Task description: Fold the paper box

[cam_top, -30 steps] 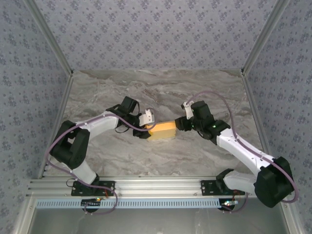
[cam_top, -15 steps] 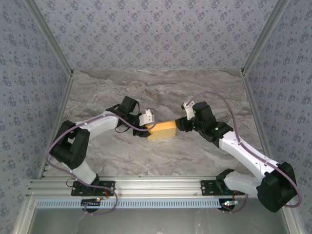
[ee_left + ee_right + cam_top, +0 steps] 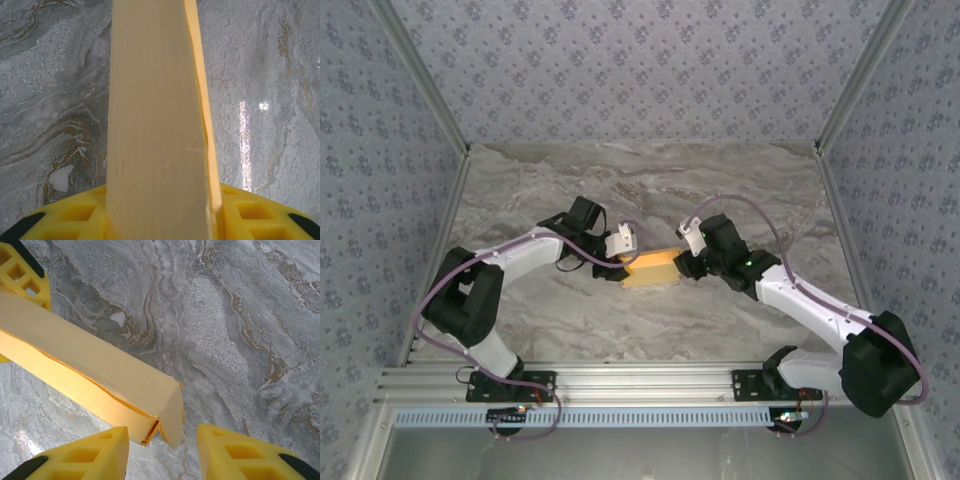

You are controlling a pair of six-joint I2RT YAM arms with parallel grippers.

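The paper box (image 3: 655, 268) is an orange-yellow folded rectangular box lying on the marble table (image 3: 650, 180) mid-scene. My left gripper (image 3: 623, 268) is shut on its left end; in the left wrist view the box (image 3: 157, 125) runs away from the camera, pinched between both yellow fingers (image 3: 250, 212). My right gripper (image 3: 688, 262) is at the box's right end. In the right wrist view the box (image 3: 100, 375) ends in a loose end flap (image 3: 172, 415) that stands slightly ajar, just above the gap of my right gripper (image 3: 162, 450), which stands open with neither finger touching it.
Patterned walls (image 3: 640, 70) close in the table at the back and both sides. A metal rail (image 3: 640, 385) runs along the near edge by the arm bases. Bare marble lies beyond and in front of the box.
My right gripper has moved left up to the box's right end and its jaws have narrowed. The left jaws have tightened on the box, which stayed in place.
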